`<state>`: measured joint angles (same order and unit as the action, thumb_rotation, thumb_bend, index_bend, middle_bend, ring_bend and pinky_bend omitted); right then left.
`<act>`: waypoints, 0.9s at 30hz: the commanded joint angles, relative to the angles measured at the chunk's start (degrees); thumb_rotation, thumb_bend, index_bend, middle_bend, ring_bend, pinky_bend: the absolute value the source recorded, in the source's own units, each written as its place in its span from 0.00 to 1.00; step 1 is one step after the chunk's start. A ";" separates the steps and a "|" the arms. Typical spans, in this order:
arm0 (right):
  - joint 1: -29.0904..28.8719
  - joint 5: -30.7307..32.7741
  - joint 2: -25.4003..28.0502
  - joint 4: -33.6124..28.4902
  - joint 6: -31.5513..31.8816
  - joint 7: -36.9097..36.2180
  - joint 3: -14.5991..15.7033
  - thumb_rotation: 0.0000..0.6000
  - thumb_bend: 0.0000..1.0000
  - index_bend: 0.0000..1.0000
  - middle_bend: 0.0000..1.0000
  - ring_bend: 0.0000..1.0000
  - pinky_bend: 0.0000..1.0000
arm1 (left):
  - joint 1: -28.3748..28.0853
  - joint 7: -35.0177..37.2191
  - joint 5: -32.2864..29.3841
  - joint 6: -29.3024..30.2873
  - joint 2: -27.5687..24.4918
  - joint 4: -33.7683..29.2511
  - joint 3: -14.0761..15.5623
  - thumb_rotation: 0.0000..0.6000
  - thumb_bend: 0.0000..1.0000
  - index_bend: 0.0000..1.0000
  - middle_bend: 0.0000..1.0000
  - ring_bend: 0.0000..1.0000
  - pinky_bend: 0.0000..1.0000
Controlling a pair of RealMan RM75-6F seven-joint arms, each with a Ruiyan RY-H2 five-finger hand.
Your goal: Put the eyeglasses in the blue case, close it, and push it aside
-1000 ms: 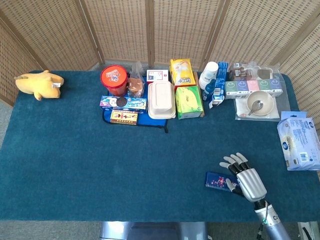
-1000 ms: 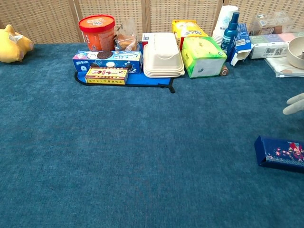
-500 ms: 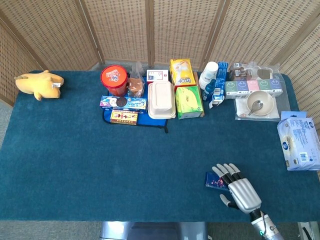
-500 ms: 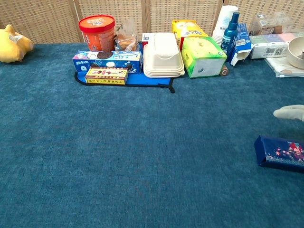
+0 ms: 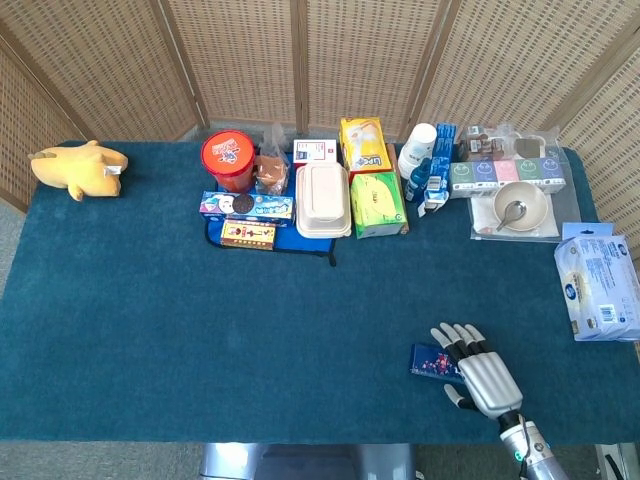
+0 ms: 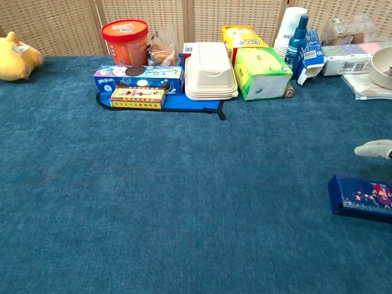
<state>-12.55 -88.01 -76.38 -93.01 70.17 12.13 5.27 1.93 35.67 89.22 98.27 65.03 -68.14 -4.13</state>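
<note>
The blue case, dark blue with a flowered pattern, lies shut near the table's front right edge. My right hand hovers over its right part, palm down with fingers spread, holding nothing. In the chest view only a white fingertip shows at the right edge, above the case. No eyeglasses are visible in either view. My left hand shows in neither view.
A row of goods lines the back: a red tub, snack boxes, a white clamshell box, a green tissue box, bottles and a bowl with spoon. A yellow plush lies far left, a wipes pack far right.
My right hand shifted slightly left and back over the case. The case has not moved.
</note>
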 commanded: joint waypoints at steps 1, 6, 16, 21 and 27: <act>-0.33 1.41 0.06 -0.51 -1.25 0.52 -0.51 0.98 0.34 0.00 0.01 0.00 0.04 | -0.04 -0.10 -0.02 -0.09 -0.03 -0.08 0.05 0.99 0.34 0.32 0.27 0.30 0.22; -0.43 2.06 -0.11 -0.53 -2.06 0.87 -0.52 0.98 0.34 0.00 0.01 0.00 0.04 | -0.20 -0.34 0.01 -0.37 -0.05 -0.27 0.16 0.99 0.34 0.32 0.27 0.30 0.22; -1.01 3.99 -0.16 0.60 -3.58 0.10 -1.48 1.00 0.35 0.00 0.04 0.00 0.04 | -0.42 -0.59 0.16 -0.48 -0.09 -0.56 0.28 0.99 0.35 0.32 0.27 0.30 0.22; -1.52 4.65 0.14 0.76 -4.86 0.04 -1.53 1.00 0.35 0.00 0.06 0.00 0.04 | -0.29 -0.62 0.10 -0.23 -0.25 -0.70 0.29 0.99 0.34 0.32 0.27 0.30 0.22; -1.61 5.03 -0.09 0.98 -5.16 -0.47 -1.65 1.00 0.35 0.04 0.10 0.00 0.04 | -0.19 -0.68 0.01 -0.19 -0.34 -0.82 0.37 0.99 0.34 0.32 0.27 0.30 0.22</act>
<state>-14.12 -83.02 -76.41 -92.09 65.04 11.73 3.66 1.75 34.99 89.23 98.08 64.69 -68.96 -3.76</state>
